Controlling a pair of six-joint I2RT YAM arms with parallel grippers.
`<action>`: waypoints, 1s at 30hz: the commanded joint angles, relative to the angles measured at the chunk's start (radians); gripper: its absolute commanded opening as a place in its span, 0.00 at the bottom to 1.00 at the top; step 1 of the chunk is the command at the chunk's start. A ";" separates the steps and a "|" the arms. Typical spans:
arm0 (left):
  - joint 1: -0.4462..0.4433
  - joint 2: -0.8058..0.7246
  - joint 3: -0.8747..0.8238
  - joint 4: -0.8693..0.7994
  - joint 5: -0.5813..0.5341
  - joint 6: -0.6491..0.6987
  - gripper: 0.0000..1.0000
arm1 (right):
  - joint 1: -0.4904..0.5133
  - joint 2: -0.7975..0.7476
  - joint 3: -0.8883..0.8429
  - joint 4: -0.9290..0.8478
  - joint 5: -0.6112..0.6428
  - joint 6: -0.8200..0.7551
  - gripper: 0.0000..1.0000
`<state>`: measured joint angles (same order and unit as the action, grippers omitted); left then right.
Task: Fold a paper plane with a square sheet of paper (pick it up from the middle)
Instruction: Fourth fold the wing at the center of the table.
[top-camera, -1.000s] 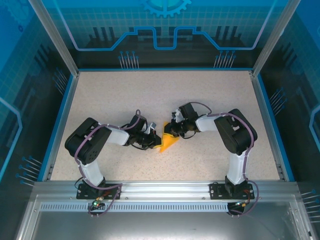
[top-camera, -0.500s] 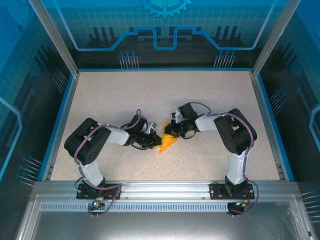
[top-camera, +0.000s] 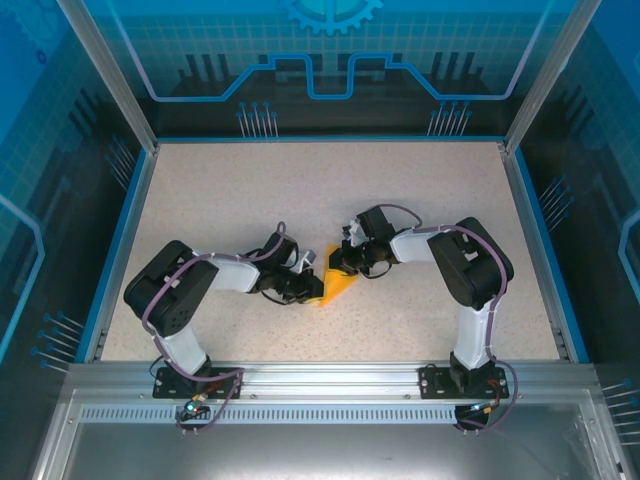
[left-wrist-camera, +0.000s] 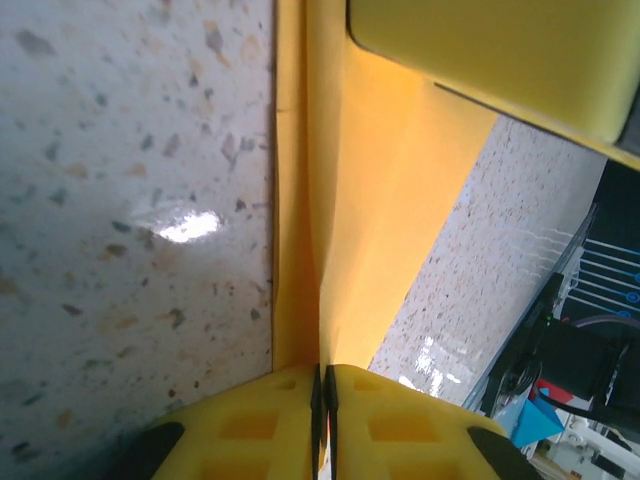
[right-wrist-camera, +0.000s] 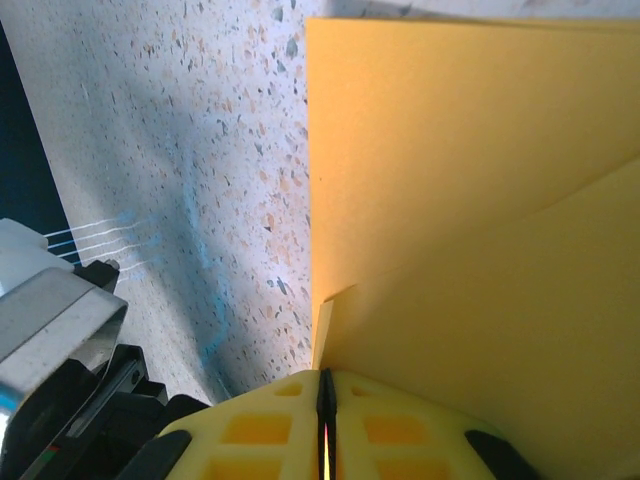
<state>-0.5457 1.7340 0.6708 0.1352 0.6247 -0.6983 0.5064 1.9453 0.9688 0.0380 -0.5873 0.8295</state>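
Orange-yellow thin paper sheet (top-camera: 338, 288), part-folded to a point, sits at the middle of the speckled table (top-camera: 300, 190), left gripper (left-wrist-camera: 322, 385) and right gripper (right-wrist-camera: 325, 385) clamped on opposite ends, probably holding its crease taut

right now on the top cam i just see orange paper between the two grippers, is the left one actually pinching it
Observer: Yes. In the left wrist view, the left gripper has its jaws closed on the near edge of the paper sheet.
Operator: and the right one
Observer: In its own wrist view, the right gripper is also shut on the sheet's edge, with just a thin slit between the jaws.
Operator: is the sheet flat or folded where they hold it
Observer: Folded. The right wrist view shows a diagonal layer edge across the sheet, and the left wrist view shows a crease running straight away from the jaws.
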 joint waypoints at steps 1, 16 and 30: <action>-0.019 -0.016 -0.001 -0.104 0.013 0.034 0.12 | 0.001 0.045 -0.031 -0.071 0.058 -0.018 0.11; -0.022 -0.074 -0.014 -0.089 0.008 0.017 0.21 | 0.000 0.055 -0.032 -0.076 0.057 -0.023 0.11; -0.022 -0.071 -0.013 -0.110 -0.026 0.010 0.11 | -0.001 0.052 -0.035 -0.079 0.057 -0.027 0.11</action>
<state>-0.5594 1.6669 0.6697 0.0578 0.6029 -0.6819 0.5060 1.9465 0.9680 0.0376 -0.5907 0.8181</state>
